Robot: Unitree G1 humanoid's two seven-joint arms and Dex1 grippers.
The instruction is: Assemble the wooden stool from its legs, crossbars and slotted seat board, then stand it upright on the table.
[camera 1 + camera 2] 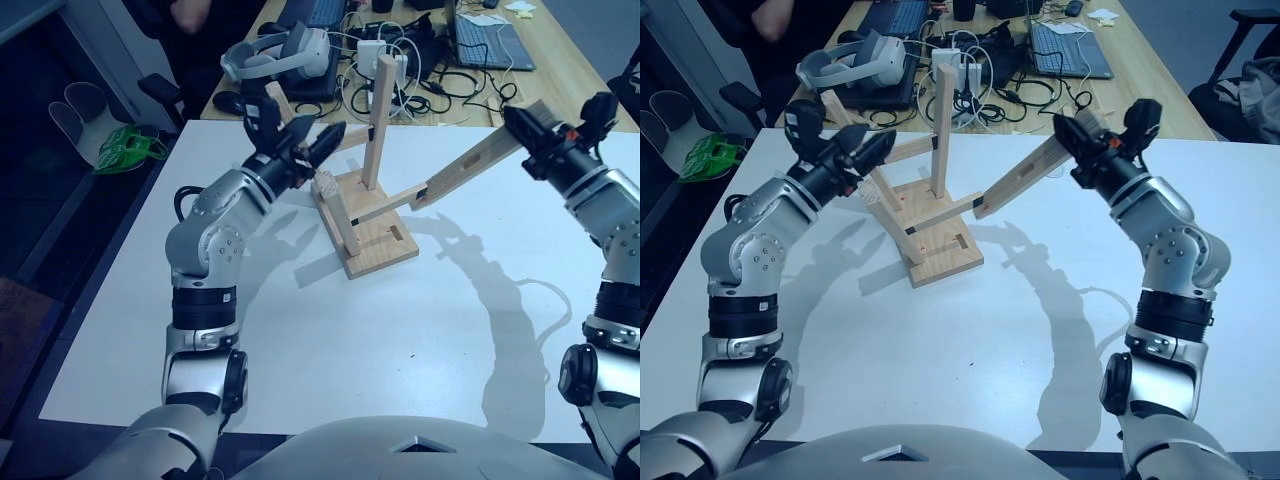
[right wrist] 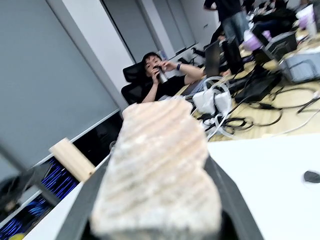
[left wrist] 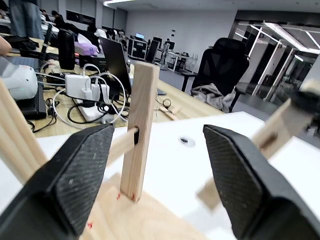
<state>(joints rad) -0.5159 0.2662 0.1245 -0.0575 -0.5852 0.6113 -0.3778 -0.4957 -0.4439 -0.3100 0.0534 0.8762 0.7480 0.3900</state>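
Toward the back of the white counter (image 1: 300, 340) the slotted seat board (image 1: 385, 255) lies flat, legs up, with broad surface before it but the far edge close behind. The step looks like seating the third leg (image 1: 480, 160), which the right end effector (image 1: 525, 125) clamps aslant, its foot joined by a crossbar (image 1: 385, 207) to the upright leg (image 1: 378, 120). Next, I judge, it must swing upright over a free slot while the left end effector (image 1: 298, 135), spread wide beside the frame, steadies it.
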